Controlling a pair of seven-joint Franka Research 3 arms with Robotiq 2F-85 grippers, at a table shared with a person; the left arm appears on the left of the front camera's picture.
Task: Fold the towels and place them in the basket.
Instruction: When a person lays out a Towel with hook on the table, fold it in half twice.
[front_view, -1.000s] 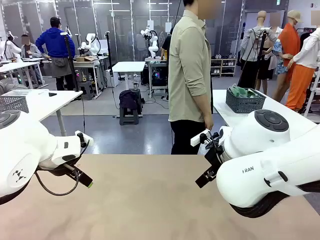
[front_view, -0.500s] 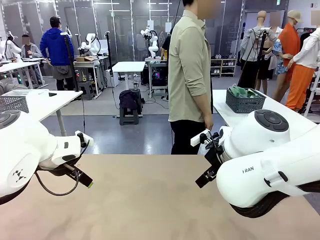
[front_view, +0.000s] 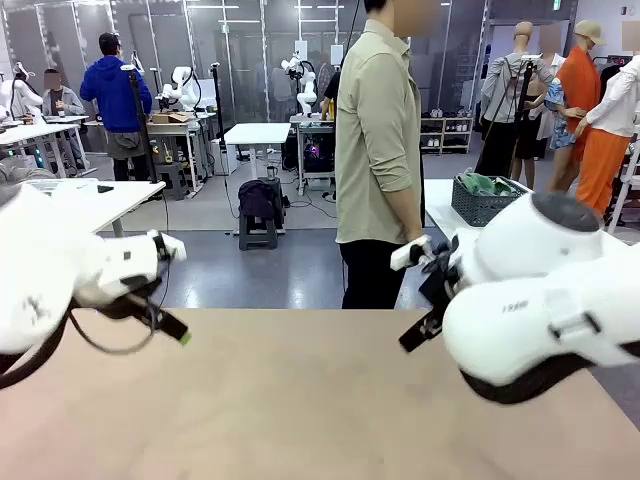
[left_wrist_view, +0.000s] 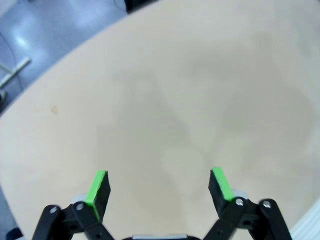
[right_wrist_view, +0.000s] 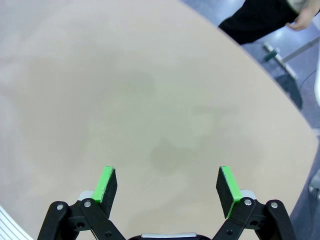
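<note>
A dark grey mesh basket (front_view: 489, 205) stands on a white table behind the right arm, with a green towel (front_view: 484, 184) bunched in it. My left gripper (front_view: 178, 335) hovers over the left part of the tan table (front_view: 300, 400), open with nothing between its green pads (left_wrist_view: 160, 182). Over the right part, my right gripper (front_view: 408, 342) is also open and holds nothing (right_wrist_view: 165, 182). Both wrist views look down on bare tabletop.
A person in an olive shirt (front_view: 378, 150) stands at the table's far edge, side-on, one hand (front_view: 415, 240) hanging near my right wrist. That hand (right_wrist_view: 302, 17) and the dark trousers show at the top right of the right wrist view. White tables stand behind.
Both arms have risen a little above the table and look blurred with motion. The grippers stay open. The person has hardly moved.
</note>
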